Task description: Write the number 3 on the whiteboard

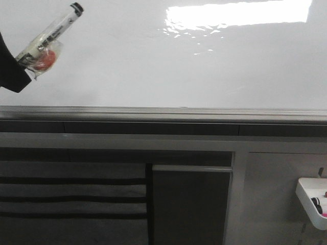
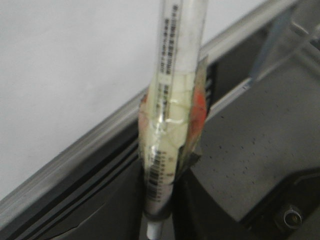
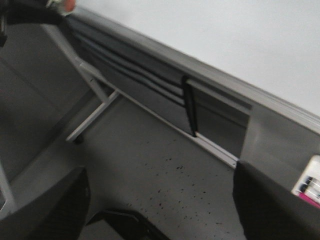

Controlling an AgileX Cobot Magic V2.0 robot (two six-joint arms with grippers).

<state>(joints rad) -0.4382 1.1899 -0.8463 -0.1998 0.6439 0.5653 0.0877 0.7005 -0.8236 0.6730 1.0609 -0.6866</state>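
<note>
Whiteboard: glossy, unmarked, filling the upper front view above its grey edge rail; bright light patch at upper right. Marker, wrapped in clear tape, pinched in the left claw, black tip tilted up-right. Right claw spread, holding nothing. White tray at lower right.

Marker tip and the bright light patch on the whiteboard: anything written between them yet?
No. In the front view the whiteboard is bare between the marker and the light patch; no 3 is drawn.
</note>
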